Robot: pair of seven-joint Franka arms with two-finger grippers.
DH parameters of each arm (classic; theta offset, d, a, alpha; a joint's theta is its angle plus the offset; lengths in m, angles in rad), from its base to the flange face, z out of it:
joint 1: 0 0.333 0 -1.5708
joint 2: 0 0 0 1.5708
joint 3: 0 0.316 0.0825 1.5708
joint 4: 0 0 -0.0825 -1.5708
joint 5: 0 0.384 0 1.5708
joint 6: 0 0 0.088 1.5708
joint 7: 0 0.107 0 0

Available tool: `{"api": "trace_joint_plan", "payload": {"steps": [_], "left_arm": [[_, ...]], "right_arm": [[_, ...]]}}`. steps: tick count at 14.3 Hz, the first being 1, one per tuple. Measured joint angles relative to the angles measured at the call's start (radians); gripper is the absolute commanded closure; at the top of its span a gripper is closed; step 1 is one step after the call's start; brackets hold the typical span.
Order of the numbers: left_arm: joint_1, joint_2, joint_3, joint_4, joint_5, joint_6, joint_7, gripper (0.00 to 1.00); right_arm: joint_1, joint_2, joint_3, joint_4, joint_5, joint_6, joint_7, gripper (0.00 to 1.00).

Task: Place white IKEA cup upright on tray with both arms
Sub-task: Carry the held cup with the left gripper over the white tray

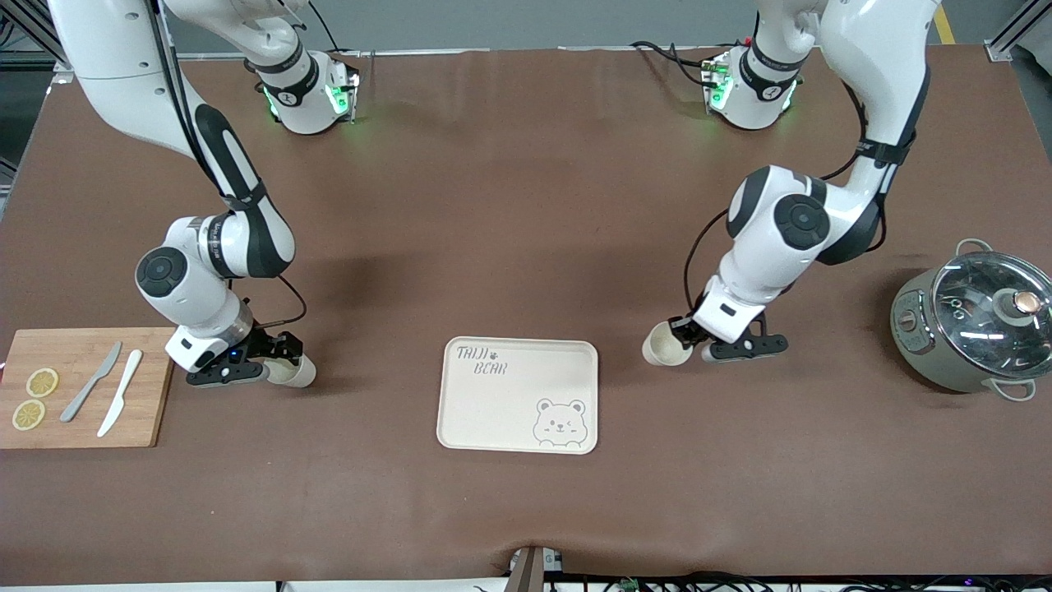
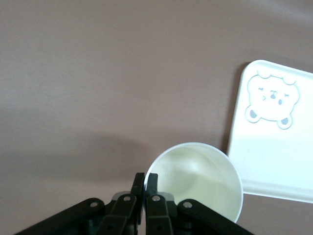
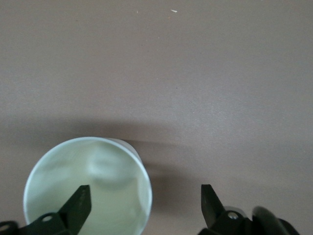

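The cream tray [image 1: 518, 395] with the bear drawing lies flat, mid-table and bare. One white cup [image 1: 664, 346] is beside it toward the left arm's end. My left gripper [image 1: 686, 333] is shut on its rim, one finger inside and one outside. In the left wrist view the left gripper [image 2: 145, 182] pinches the cup [image 2: 203, 181] and the tray [image 2: 274, 137] shows close by. A second white cup [image 1: 294, 372] is toward the right arm's end. My right gripper [image 1: 279, 362] is open at it. In the right wrist view the right gripper [image 3: 145, 203] straddles the cup's wall [image 3: 88, 186], one finger over its mouth.
A wooden cutting board [image 1: 148, 386] with two knives [image 1: 103, 390] and lemon slices [image 1: 37, 395] lies at the right arm's end. A grey pot [image 1: 974, 321] with a glass lid stands at the left arm's end. Brown tabletop surrounds the tray.
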Motion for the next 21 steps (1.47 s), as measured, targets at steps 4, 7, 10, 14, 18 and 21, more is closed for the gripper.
{"api": "trace_joint_plan", "payload": {"steps": [4, 7, 10, 14, 18, 21], "left_arm": [[-0.080, 0.088, 0.000, 0.098, 0.107, -0.006, -0.212, 1.00], [-0.131, 0.141, 0.002, 0.161, 0.126, -0.011, -0.304, 1.00], [-0.175, 0.183, 0.007, 0.212, 0.132, -0.019, -0.365, 1.00], [-0.197, 0.228, 0.011, 0.254, 0.208, -0.021, -0.451, 1.00], [-0.210, 0.272, 0.013, 0.298, 0.233, -0.021, -0.491, 1.00], [-0.222, 0.292, 0.014, 0.322, 0.244, -0.022, -0.514, 1.00]], "right_arm": [[0.016, 0.000, 0.001, 0.000, 0.000, 0.000, 0.000, 0.66], [0.018, -0.007, 0.001, 0.002, 0.000, -0.002, 0.000, 0.84], [0.018, -0.005, 0.001, 0.002, 0.000, -0.003, 0.000, 0.90], [0.018, -0.004, 0.001, 0.002, 0.000, -0.003, 0.000, 0.90], [0.018, -0.004, 0.001, 0.002, 0.000, -0.003, 0.000, 0.95], [0.018, -0.004, 0.001, 0.002, 0.000, -0.003, 0.000, 1.00]]}}
